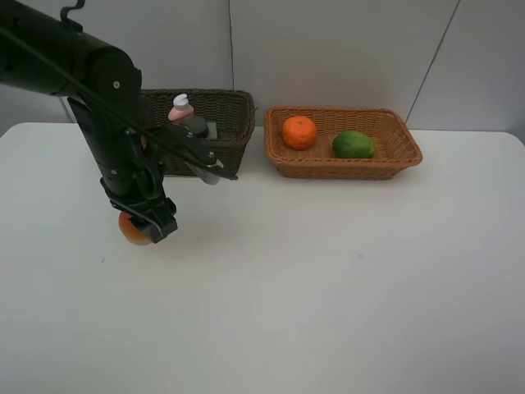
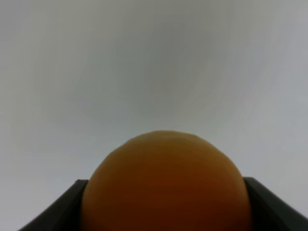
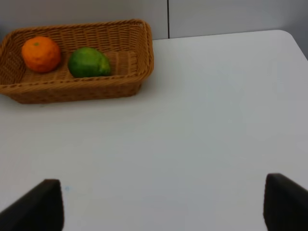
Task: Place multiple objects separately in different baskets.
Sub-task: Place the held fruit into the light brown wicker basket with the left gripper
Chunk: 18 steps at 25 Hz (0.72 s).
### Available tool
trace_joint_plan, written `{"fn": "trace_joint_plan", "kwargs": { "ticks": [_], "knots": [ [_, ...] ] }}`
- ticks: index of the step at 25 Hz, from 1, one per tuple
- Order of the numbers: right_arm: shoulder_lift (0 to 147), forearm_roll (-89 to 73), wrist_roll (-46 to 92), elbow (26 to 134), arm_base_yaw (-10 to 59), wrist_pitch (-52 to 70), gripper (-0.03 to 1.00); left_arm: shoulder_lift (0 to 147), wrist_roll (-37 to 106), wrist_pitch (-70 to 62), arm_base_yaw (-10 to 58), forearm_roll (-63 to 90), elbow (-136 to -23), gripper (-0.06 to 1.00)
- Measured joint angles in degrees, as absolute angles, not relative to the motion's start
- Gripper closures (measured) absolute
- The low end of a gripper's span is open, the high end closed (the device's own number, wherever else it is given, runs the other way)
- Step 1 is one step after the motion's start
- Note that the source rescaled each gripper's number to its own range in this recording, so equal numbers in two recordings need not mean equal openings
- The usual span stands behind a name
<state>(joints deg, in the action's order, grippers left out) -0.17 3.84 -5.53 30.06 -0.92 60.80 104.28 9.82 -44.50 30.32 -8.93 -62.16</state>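
White counter (image 1: 328,279) fills most of the high view, with pale wall panels behind it and two wicker baskets set along the far edge. On the left of that edge stands the deep dark brown basket (image 1: 234,123), partly hidden by the left arm; a pink bottle with a white cap (image 1: 180,109) stands up out of it, and a dark grey shape lies just beside the bottle, too hidden to make out clearly. Just beside it to the right sits the shallower orange-tan basket (image 1: 344,168), holding an orange (image 1: 299,132) toward its left end and a green lime (image 1: 353,145) near the middle — the two fruits close together but apart. The right wrist view shows the same pair in that basket (image 3: 82,89), orange (image 3: 41,54) next to lime (image 3: 89,62). The left arm reaches down over the counter in front of the dark basket, and its claw (image 1: 141,223) is set around the red-orange round bun (image 1: 133,233), which is held just above the counter surface. In the left wrist view the bun (image 2: 166,185) fills the space between the two dark fingers (image 2: 62,209), its sides meeting both — the claw is closed on it at a wide spread. The right claw (image 3: 163,204) does not show in the high view; in its own wrist view its two fingertips stand far apart over bare counter with nothing between them.
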Motion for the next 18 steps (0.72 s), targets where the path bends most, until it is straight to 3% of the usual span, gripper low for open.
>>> {"fn": "trace_joint_plan", "kwargs": {
  "ticks": [18],
  "knots": [
    [-0.2, 3.9, -5.5, 30.1, -0.9, 60.8, 0.13, 103.5, 7.2, -46.1, 37.4, -9.0, -83.5, 0.18]
  ]
}}
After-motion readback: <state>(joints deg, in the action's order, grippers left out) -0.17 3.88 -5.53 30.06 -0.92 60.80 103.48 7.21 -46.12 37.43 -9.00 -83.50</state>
